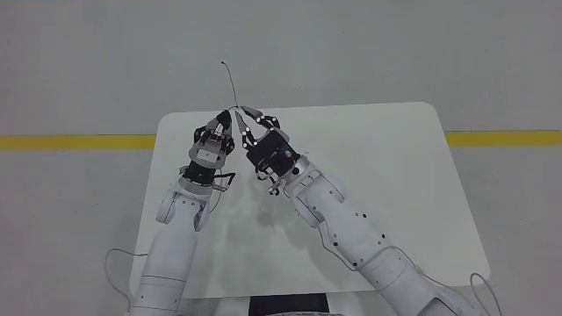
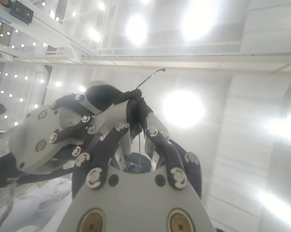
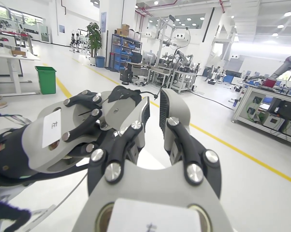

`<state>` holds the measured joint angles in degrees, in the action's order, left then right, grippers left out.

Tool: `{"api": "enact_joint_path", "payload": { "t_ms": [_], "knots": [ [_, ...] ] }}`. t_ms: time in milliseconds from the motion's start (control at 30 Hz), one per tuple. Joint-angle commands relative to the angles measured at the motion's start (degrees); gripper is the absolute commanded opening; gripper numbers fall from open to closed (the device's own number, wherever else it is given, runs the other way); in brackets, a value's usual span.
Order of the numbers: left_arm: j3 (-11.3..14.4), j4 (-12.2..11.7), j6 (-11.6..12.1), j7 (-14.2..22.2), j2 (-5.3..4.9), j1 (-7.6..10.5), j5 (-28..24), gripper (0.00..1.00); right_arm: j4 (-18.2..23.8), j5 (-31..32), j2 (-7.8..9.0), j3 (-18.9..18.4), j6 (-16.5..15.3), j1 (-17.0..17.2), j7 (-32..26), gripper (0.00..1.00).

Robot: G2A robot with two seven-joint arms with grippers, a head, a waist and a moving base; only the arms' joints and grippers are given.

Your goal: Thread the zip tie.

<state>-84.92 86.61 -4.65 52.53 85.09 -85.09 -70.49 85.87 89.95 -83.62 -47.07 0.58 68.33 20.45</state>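
A thin black zip tie (image 2: 147, 79), a slender, slightly curved strand with a small knob at its free end, is clamped between the black fabric-covered pads (image 2: 133, 112) of the left gripper (image 2: 135, 97), whose grey fingers are pressed together on it over the far edge of the white, round-cornered table (image 1: 378, 140). The right gripper (image 3: 155, 97) is held just beside it with its ribbed fingers (image 3: 163, 107) spread apart. The strand is seen crossing by their tips, though contact cannot be told.
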Motion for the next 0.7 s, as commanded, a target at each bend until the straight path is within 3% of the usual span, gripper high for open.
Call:
{"api": "enact_joint_path", "payload": {
  "t_ms": [0, 467, 667],
  "knots": [
    [0.0, 0.0, 0.0, 0.0, 0.0, 0.0, 0.0, 0.0, -0.05, 0.0, -0.06, -0.01, 0.1, -0.01, -0.02, 0.1],
    [0.0, 0.0, 0.0, 0.0, 0.0, 0.0, 0.0, 0.0, -0.54, 0.0, -0.35, 0.16, 0.62, -0.35, 0.21, 0.11],
    [0.0, 0.0, 0.0, 0.0, 0.0, 0.0, 0.0, 0.0, -0.61, 0.0, -0.43, 0.16, 1.01, -0.37, 0.16, 0.0]
  ]
}}
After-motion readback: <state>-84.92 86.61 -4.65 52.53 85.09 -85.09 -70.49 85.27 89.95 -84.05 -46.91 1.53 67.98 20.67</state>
